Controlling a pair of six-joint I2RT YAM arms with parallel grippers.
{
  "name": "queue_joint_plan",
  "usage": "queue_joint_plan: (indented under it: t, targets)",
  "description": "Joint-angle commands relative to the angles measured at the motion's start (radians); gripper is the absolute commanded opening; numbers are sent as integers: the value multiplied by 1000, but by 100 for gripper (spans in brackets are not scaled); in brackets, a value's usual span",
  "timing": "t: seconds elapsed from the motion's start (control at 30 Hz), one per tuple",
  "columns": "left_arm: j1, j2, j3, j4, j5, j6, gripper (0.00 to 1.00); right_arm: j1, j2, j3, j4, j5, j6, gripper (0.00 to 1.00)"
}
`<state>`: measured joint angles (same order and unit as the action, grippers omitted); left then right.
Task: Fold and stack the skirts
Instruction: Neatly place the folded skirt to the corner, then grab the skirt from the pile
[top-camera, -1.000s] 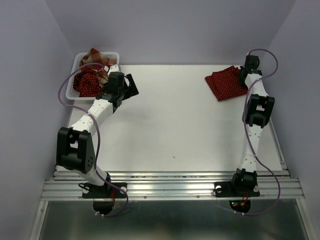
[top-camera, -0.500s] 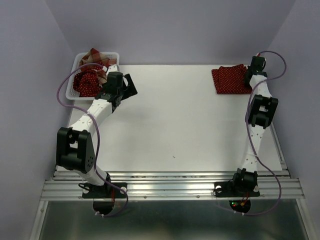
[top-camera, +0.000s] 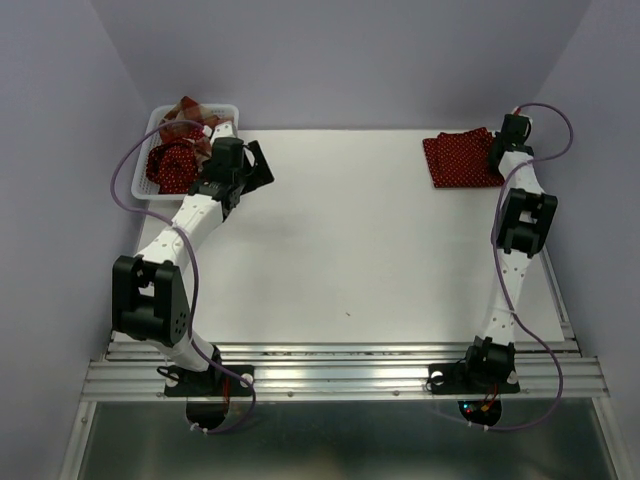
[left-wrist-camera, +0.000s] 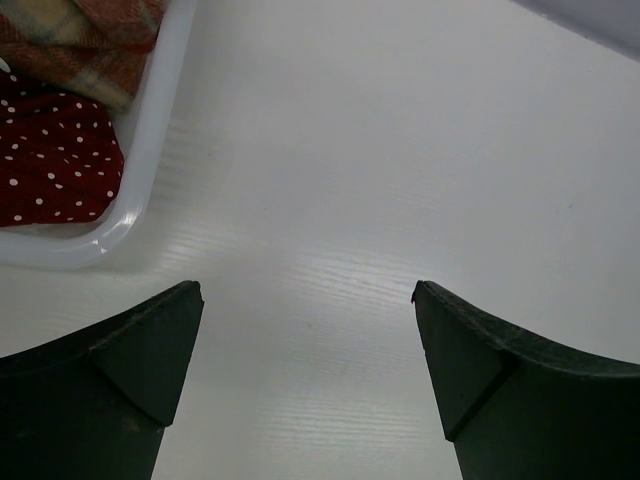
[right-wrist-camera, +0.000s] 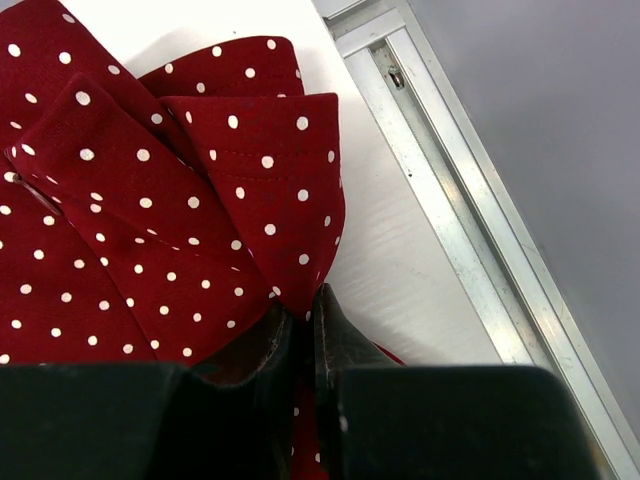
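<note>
my right gripper (right-wrist-camera: 308, 305) pinching the folded polka-dot skirt (top-camera: 458, 160) at the far right corner of the table (top-camera: 350, 240), my left gripper (left-wrist-camera: 305, 300) spread wide, empty, beside the basket (left-wrist-camera: 150, 130), plaid skirt (left-wrist-camera: 90, 40) and second polka-dot skirt (left-wrist-camera: 50, 160) inside it

two dark red polka-dot cloth skirts: a folded dotted skirt (top-camera: 460, 160) and a crumpled dotted skirt (top-camera: 172, 170). one red-and-cream plaid cloth skirt (top-camera: 188, 110). one white slotted plastic basket (top-camera: 153, 130).

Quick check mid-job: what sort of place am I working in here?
Probably a robot lab test cell, not a home: a plain white table boxed in by plain lavender walls, an aluminium mounting rail along its near edge, and a polka-dot skirt as the workpiece.
</note>
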<state>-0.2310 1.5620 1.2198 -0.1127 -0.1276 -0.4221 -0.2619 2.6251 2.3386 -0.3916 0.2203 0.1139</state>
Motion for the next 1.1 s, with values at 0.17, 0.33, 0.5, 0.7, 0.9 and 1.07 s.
queue_joint_plan:
  t: [0.17,0.33,0.5,0.7,0.9,1.07]
  targets:
    - [13,-45,76,5,11,28,99,-10,-100,-73,0,68,24,9]
    - [18,-48,80,2,22,31,99,-10,-114,-93,2,53,7,28]
    - [21,-49,99,-7,20,40,99,-10,-128,-79,0,63,-25,62]
    - [21,-79,116,-4,26,45,99,-10,-230,-38,-10,8,-78,100]
    - [35,-121,129,-28,2,37,99,-10,-430,-117,-12,-77,-66,100]
    - [65,-134,149,-62,-27,32,99,-10,-617,-304,-13,-314,-13,100]
